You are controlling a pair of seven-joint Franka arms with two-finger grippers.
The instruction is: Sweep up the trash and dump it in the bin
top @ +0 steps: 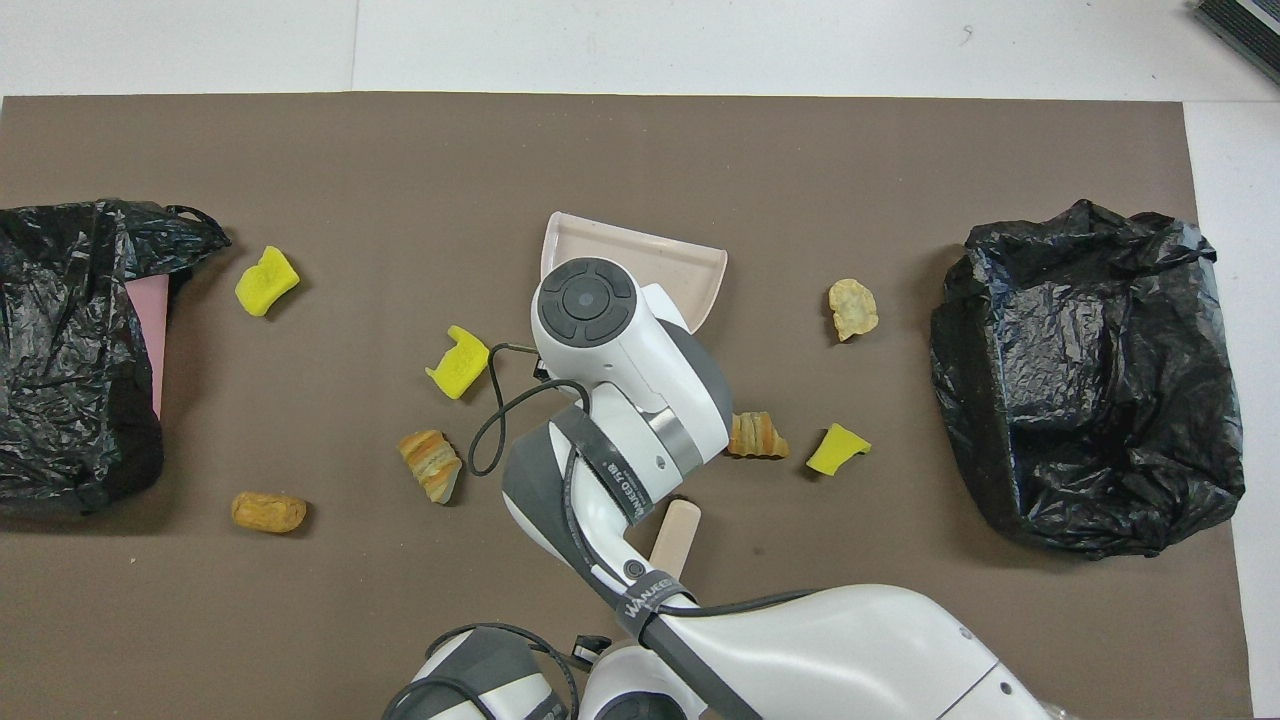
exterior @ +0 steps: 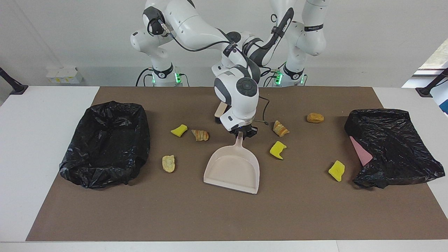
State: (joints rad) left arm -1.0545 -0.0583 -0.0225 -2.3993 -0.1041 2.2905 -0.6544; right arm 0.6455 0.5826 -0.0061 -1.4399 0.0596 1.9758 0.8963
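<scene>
The beige dustpan (exterior: 232, 171) lies flat on the brown mat at mid-table, its handle pointing toward the robots; its rim shows in the overhead view (top: 640, 255). My right gripper (exterior: 241, 134) is down at the handle's end, shut on it. Several trash scraps lie around it: yellow sponge pieces (exterior: 179, 130) (exterior: 278, 149) (exterior: 336, 170) and tan bread-like chunks (exterior: 200, 135) (exterior: 280, 128) (exterior: 315, 118) (exterior: 168, 163). The beige brush (exterior: 220, 109) lies nearer to the robots than the dustpan, mostly hidden by the right arm. My left gripper is hidden by the right arm.
An open bin lined with a black bag (exterior: 105, 143) stands at the right arm's end of the table. A crumpled black bag (exterior: 392, 147) with a pink edge (exterior: 360, 150) lies at the left arm's end. White table borders the mat.
</scene>
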